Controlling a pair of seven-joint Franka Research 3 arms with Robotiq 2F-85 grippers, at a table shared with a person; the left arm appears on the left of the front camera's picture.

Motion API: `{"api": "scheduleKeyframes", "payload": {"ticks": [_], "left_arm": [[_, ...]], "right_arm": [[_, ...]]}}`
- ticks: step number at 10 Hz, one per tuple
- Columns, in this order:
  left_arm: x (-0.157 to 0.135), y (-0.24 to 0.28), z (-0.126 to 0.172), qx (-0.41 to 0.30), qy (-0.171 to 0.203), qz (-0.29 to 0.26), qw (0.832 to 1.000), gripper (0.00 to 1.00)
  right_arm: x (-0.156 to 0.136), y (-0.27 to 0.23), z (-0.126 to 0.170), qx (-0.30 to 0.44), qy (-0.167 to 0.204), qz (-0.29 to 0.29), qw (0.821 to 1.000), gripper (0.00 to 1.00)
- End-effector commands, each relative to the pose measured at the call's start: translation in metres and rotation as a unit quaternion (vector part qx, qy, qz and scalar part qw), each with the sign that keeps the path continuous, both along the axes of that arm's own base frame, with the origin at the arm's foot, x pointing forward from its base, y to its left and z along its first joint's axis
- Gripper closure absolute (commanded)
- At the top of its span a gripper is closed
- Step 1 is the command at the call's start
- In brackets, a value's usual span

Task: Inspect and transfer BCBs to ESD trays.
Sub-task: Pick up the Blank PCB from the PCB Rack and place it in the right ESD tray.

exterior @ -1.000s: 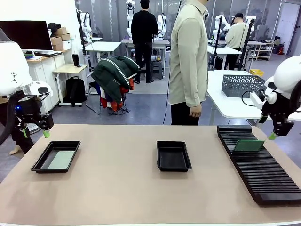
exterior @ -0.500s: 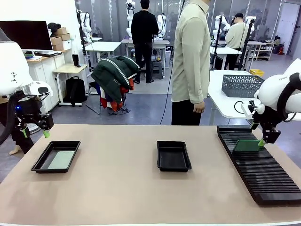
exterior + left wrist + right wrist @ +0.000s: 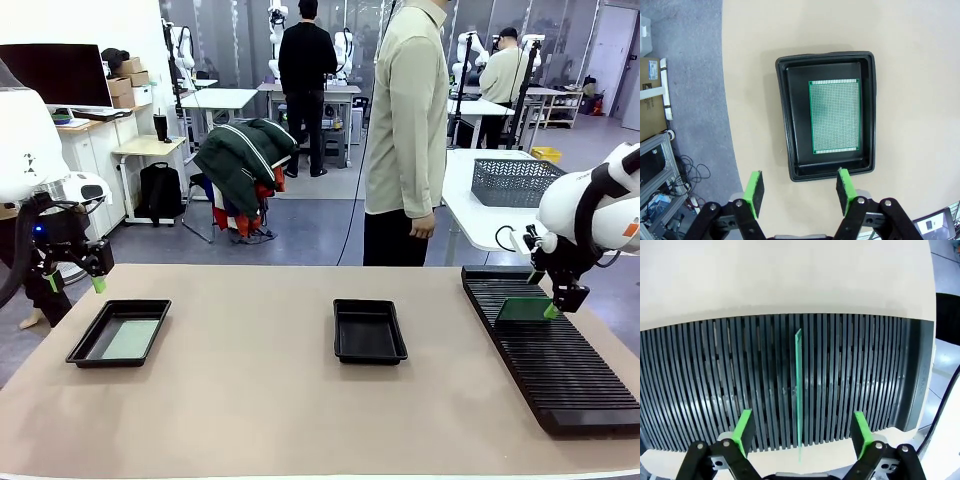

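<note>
A green BCB (image 3: pixel 523 309) stands on edge in the black slotted rack (image 3: pixel 560 350) at the right. In the right wrist view it is a thin green line (image 3: pixel 798 390) midway between the spread fingers. My right gripper (image 3: pixel 549 306) is open, low at the board's right end. A second BCB (image 3: pixel 834 116) lies flat in the left ESD tray (image 3: pixel 86 348), seen from above in the left wrist view (image 3: pixel 785 125). My left gripper (image 3: pixel 72 283) hangs open above that tray's far left corner, holding nothing. The middle ESD tray (image 3: pixel 369 331) has nothing in it.
A person in a pale shirt (image 3: pixel 407 130) stands at the table's far edge, hands down. A grey mesh basket (image 3: pixel 515 181) sits on a white side table behind the rack. Bare tabletop lies between the trays and along the near edge.
My right arm came down and leftward from above the rack's far right until its open fingers reached the standing board. The left arm stayed still. The person shifted slightly right.
</note>
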State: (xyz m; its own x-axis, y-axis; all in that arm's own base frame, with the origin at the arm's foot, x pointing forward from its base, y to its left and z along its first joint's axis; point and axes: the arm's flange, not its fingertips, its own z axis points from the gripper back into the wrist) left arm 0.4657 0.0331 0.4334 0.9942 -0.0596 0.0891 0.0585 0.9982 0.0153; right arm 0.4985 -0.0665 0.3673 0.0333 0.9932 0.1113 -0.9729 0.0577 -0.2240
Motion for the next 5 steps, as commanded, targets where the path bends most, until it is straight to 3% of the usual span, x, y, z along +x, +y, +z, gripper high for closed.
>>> {"api": "scheduleKeyframes", "payload": {"ticks": [1,5], "left_arm": [[-0.0006,0.0009,-0.0012,-0.001,-0.001,-0.003,1.0,0.22],[-0.0006,0.0009,-0.0012,-0.001,-0.001,-0.003,1.0,0.22]], "right_arm": [[0.0108,-0.0095,-0.0098,0.014,-0.011,0.013,1.0,0.0],[0.0091,-0.005,-0.0103,0.007,0.005,0.001,1.0,0.0]]}}
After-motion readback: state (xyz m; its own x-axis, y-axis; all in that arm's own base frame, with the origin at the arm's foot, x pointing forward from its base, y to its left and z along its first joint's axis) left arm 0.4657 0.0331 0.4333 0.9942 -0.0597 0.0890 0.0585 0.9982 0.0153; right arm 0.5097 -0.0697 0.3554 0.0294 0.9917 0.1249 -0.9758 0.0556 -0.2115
